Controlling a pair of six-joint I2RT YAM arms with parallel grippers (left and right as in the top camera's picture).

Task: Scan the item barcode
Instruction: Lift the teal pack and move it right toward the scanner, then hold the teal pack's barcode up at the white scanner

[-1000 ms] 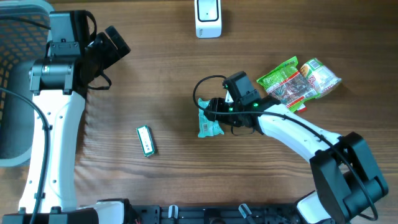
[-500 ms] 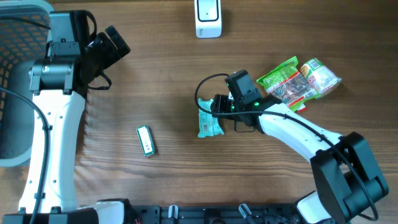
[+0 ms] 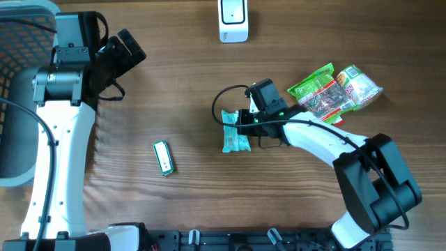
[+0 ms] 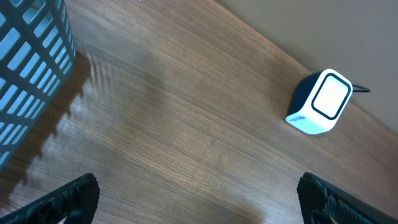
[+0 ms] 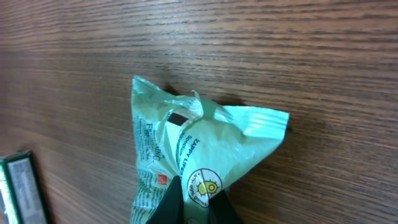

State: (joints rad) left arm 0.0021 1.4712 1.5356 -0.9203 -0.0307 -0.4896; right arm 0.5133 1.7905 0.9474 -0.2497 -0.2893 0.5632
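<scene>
Closing right gripper (image 5: 198,198) from spread to pinched on the edge of the teal snack packet (image 3: 234,134) lying mid-table, well apart from the white scanner (image 3: 233,21); holding left gripper (image 4: 199,204) spread wide and empty beside the basket (image 3: 17,104).

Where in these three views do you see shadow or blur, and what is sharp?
Overhead view: even light, faint streaked shadow beside the left arm. Left wrist view: the basket throws a soft shadow on the table; the scanner is sharp. Right wrist view: the green packet is sharp, its print readable.
</scene>
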